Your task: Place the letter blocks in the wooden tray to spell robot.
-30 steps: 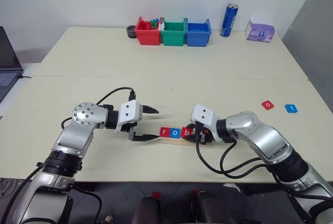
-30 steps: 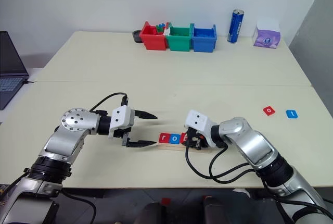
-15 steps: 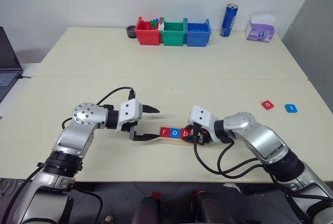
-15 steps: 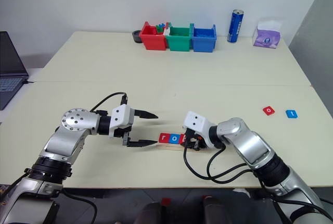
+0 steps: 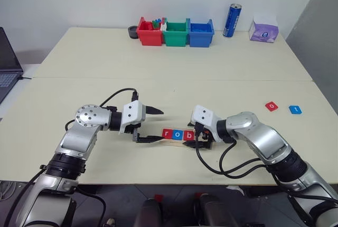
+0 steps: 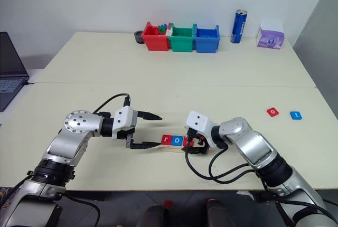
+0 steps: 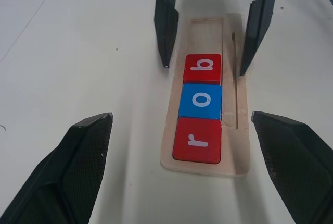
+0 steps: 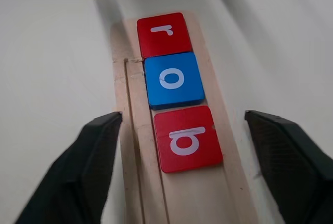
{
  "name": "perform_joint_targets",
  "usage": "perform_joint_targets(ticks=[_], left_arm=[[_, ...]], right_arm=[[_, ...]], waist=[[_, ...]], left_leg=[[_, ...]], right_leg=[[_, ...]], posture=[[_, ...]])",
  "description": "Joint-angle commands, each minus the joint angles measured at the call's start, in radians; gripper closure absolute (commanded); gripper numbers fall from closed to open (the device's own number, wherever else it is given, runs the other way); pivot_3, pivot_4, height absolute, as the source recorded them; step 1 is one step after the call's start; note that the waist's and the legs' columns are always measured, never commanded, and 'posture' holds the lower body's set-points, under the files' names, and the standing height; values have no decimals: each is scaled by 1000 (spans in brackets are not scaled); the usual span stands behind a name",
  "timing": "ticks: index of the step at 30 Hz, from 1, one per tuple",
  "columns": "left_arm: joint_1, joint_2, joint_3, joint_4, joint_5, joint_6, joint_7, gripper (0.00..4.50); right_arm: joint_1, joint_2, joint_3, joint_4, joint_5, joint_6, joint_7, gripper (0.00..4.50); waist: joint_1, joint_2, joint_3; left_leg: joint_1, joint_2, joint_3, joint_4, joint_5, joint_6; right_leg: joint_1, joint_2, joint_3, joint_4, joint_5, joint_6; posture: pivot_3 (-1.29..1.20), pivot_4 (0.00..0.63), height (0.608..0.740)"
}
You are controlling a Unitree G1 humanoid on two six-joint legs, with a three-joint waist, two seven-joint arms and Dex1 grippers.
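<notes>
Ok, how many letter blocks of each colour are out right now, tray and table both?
Red letter blocks: 3, r and b in the wooden tray, o on the table.
Blue letter blocks: 2, o in the tray, t on the table.
Total: 5

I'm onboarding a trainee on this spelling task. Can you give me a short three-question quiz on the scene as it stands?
1. Which letters already sit in the wooden tray, in order?
2. True or false: the right gripper is shut on the b tile.
3. What colour is the loose t tile: A red, B blue, C green?

Key: 1. r, o, b. 2. False; its jaws stand open around the tile. 3. B.
</notes>
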Motion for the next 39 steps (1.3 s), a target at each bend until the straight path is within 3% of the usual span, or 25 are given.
perform_joint_targets(ticks=[1, 6, 9, 19, 39], left_arm=[[-3, -2, 19, -3, -2, -21, -1, 0], [-3, -3, 20, 4, 0, -27, 1, 0], [1, -5, 20, 0, -2, -25, 1, 0], [-4, -11, 11, -15, 1, -15, 2, 0], [-1, -10, 16, -24, 6, -9, 5, 0]], right_arm=[[-20, -14, -46, -59, 16, 8, 9, 47], [10, -26, -82, -149, 50, 46, 2, 47], [52, -47, -97, -184, 43, 37, -16, 655], [112, -109, -78, -196, -8, -12, -39, 4386], [61, -83, 17, -64, -104, -82, -15, 4451]], waist=[[0, 0, 0], [0, 0, 0], [1, 0, 0], [-2, 0, 0], [-2, 0, 0]], left_leg=[[0, 0, 0, 0, 0, 0], [0, 0, 0, 0, 0, 0], [0, 0, 0, 0, 0, 0], [0, 0, 0, 0, 0, 0], [0, 0, 0, 0, 0, 0]], right_leg=[[0, 0, 0, 0, 0, 0], [0, 0, 0, 0, 0, 0], [0, 0, 0, 0, 0, 0], [0, 1, 0, 1, 0, 0], [0, 1, 0, 1, 0, 0]], posture=[[0, 150, 740], [0, 150, 740], [0, 150, 740], [0, 150, 740], [0, 150, 740]])
